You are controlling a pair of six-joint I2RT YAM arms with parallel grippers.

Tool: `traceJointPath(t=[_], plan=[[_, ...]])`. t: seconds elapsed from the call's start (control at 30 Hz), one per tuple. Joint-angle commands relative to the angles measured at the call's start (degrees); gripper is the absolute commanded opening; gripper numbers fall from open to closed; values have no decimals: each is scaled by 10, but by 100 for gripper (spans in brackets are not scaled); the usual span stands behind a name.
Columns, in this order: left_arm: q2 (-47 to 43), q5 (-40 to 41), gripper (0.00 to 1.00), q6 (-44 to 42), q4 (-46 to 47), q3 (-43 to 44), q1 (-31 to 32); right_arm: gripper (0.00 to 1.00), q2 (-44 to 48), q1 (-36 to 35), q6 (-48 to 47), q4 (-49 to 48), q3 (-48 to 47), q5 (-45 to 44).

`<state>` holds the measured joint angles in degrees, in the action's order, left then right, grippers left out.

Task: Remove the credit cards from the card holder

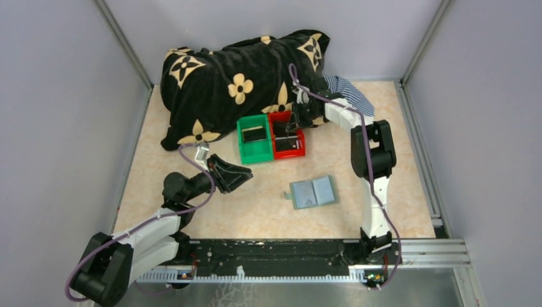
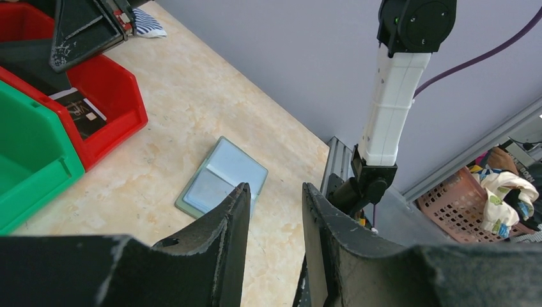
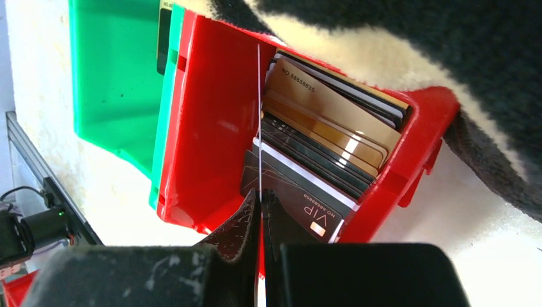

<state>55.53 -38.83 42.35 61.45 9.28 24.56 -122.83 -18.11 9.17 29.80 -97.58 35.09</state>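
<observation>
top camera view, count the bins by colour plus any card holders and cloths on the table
green bin: 1
red bin: 1
card holder: 1
black flowered blanket: 1
striped cloth: 1
total: 5

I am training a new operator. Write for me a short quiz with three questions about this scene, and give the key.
1. True or false: the card holder lies closed on the table.
2. Which one holds the stack of credit cards? A. the green bin B. the red bin C. the card holder
3. Fill in: the right arm's jaws are shut on one thin ____, seen edge-on.
Key: 1 false, it lies open; 2 B; 3 card.
</observation>
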Motion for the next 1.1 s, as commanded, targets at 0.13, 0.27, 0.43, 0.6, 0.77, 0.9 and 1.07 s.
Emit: traceJointPath(t=[0.13,0.27,0.43,0.6,0.77,0.9,1.07], plan=[[-13,-12,41,-17,-10,0,-8,0,-8,-9,-28,43,-64,-45],[-13,-14,41,-17,-10,0,-9,19,16,-16,-22,12,-52,-91],[-14,-16,41,-16,-10,0,-11,41,62,-23,-10,-47,-21,-153],[-17,-16,41,-14,-10,-5,-11,42,112,-35,-13,-81,26,-204],[-13,-18,41,-12,-8,0,-11,42,162,-44,-10,-106,83,-268],[-3,-23,41,-9,0,2,-11,40,208,-47,-8,-129,138,-272],[15,-32,41,-5,8,9,-11,37,302,-56,10,-177,252,-290]])
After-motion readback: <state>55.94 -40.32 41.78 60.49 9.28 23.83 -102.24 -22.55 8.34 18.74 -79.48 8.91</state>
